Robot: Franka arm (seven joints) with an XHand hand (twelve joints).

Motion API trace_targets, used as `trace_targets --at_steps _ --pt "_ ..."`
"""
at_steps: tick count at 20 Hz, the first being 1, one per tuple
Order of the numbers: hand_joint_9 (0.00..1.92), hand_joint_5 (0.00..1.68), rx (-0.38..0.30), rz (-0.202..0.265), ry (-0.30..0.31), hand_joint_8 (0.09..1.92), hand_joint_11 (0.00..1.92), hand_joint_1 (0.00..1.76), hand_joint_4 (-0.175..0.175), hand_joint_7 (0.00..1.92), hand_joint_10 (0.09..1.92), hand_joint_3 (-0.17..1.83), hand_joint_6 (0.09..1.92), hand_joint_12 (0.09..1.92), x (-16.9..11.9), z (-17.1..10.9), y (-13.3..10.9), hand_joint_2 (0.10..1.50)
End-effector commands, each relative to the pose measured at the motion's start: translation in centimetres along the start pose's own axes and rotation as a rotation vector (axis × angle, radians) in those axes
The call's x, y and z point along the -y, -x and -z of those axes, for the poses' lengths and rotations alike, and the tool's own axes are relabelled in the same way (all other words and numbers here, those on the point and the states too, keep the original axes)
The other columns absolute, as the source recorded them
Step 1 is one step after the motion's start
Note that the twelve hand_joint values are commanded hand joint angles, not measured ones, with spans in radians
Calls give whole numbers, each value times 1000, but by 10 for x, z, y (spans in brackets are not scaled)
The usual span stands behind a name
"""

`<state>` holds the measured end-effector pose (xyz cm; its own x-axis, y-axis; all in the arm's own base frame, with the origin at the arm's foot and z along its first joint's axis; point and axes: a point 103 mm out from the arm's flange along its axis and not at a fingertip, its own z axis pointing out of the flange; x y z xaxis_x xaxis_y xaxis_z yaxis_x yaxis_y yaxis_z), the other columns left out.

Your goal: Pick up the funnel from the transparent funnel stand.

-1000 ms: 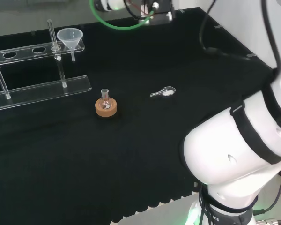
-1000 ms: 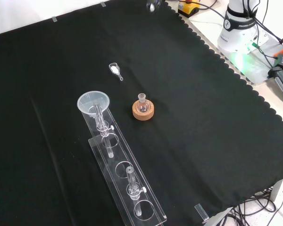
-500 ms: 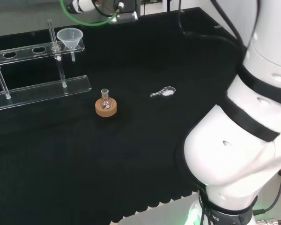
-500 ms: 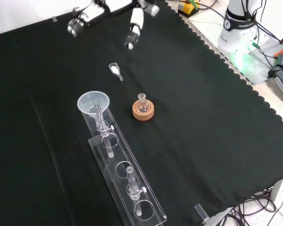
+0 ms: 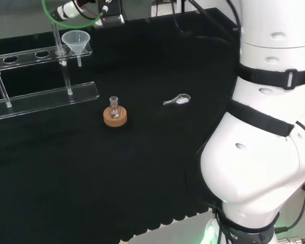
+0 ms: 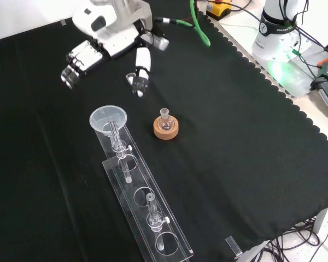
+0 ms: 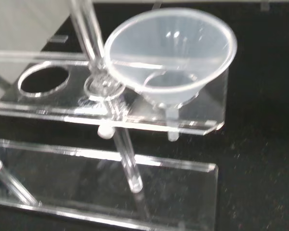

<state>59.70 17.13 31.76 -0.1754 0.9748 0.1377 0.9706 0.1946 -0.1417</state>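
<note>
In the front view the clear stand (image 6: 139, 210) runs from the near edge away, and the funnel (image 6: 107, 120) sits in its far end hole. Just beyond, the robot hand (image 6: 106, 38) hovers, fingers spread apart, holding nothing. It should come down over the rim — closing evenly — then lift straight up.

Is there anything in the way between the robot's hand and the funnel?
Nothing visible blocks it. In the front view the black and white hand hangs above the black cloth, just beyond the clear plastic funnel seated at the end of the transparent funnel stand. Only bare cloth lies between them; the small flask on its cork ring stands off to the side.
</note>
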Motion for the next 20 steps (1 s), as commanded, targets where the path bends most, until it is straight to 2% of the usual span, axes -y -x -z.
trace_targets --at_steps 1,6,8,10,12,14,17,18,20 --pt "76 0 -2 -21 -90 87 0 279 7 0 87 81 87 1207 -4 -24 -13 753" --pt "7 0 -15 -28 -192 87 0 247 22 0 87 42 87 902 -12 -55 -12 743" --pt "1 0 -18 -40 -230 87 0 237 27 0 87 30 87 667 -18 -65 -8 738" --pt "0 0 -10 -23 -249 87 0 233 31 0 87 21 87 425 -21 -73 -7 737" --pt "0 0 -22 -47 -257 87 0 232 33 0 87 16 87 256 -21 -80 1 737" --pt "0 0 -32 -76 -272 87 0 231 34 0 87 13 87 166 -21 -86 7 738" --pt "0 0 -48 -69 -288 87 0 230 34 0 87 12 87 131 -18 -88 18 739" --pt "0 0 -72 -54 -282 87 0 230 34 0 87 12 87 128 -6 -85 45 739" --pt "0 0 -82 -42 -281 87 0 230 34 0 87 12 87 125 -1 -83 59 741"
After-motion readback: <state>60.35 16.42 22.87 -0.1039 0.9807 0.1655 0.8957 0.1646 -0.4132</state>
